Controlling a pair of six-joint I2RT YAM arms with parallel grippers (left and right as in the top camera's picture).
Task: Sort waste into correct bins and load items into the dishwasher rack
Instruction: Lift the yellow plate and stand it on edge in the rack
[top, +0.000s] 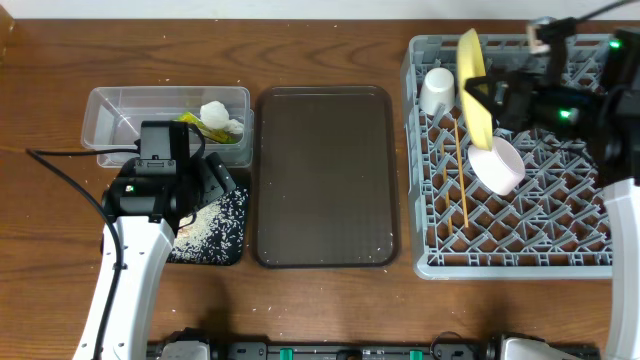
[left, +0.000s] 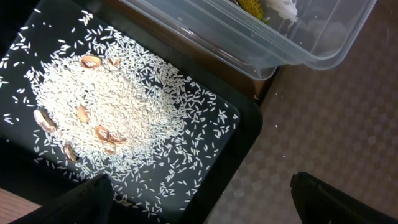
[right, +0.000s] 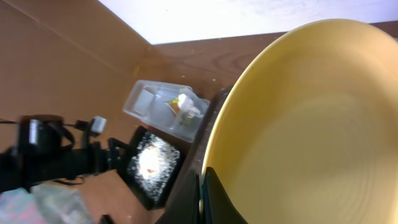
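Yellow plate (top: 470, 85): held on edge over the back left part of the dishwasher rack (top: 510, 266), just beside the white cup (top: 437, 90). The right gripper (top: 488, 97) is clamped on its rim. In the right wrist view one dark finger (right: 210, 193) presses the rim and the plate's face fills the right half of the frame. The edge-up hold looks chosen so the plate can slot between pegs rather than lie flat (judgement only; I cannot tell whether its lower edge touches the pegs yet).

Also in the rack: the white bowl (top: 497, 165), tipped, near the middle, and the chopsticks (top: 461, 170) lying front to back along the grid. No light blue bowl shows in any view.

Waste side, well apart across the brown serving tray (top: 325, 175): the clear tub (top: 120, 105) holds the tissue (top: 215, 113) and the yellow-green wrapper (top: 193, 122). The black tray (left: 245, 134), just beside it, carries the rice crumbs (left: 118, 106) plus a few brown husk-like bits.

The left gripper (left: 199, 190) hangs over the black tray's edge, fingers spread wide, nothing between them. It looks parked out of the way (my reading).
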